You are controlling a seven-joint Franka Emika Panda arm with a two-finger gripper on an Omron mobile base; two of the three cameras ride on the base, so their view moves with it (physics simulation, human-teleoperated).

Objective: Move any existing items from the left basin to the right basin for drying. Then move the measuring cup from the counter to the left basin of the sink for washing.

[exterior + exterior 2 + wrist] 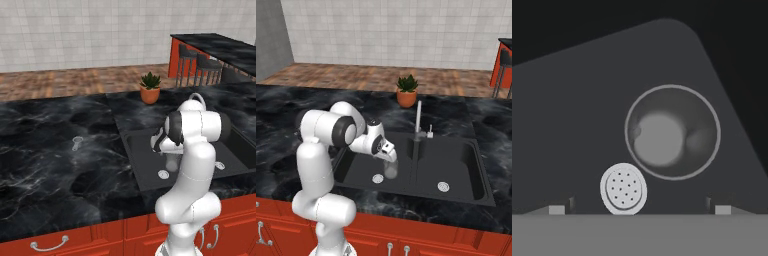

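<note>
Left basin [356, 165] is mostly open floor, only a clear glass [672, 131] standing beside its drain [623, 188]. The faucet [418, 122] rises over the divider at the sink's back edge; right basin [456, 165] floor is bare.

Base views flank sink [476, 165], hand view straight down, close

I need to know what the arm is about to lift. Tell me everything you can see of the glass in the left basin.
The glass is a clear, greyish tumbler with a thin round rim and a paler round bottom seen through it. It stands upright on the floor of the left basin, mouth up, beside the drain and apart from it. The open hand hangs above it without touching.
</note>
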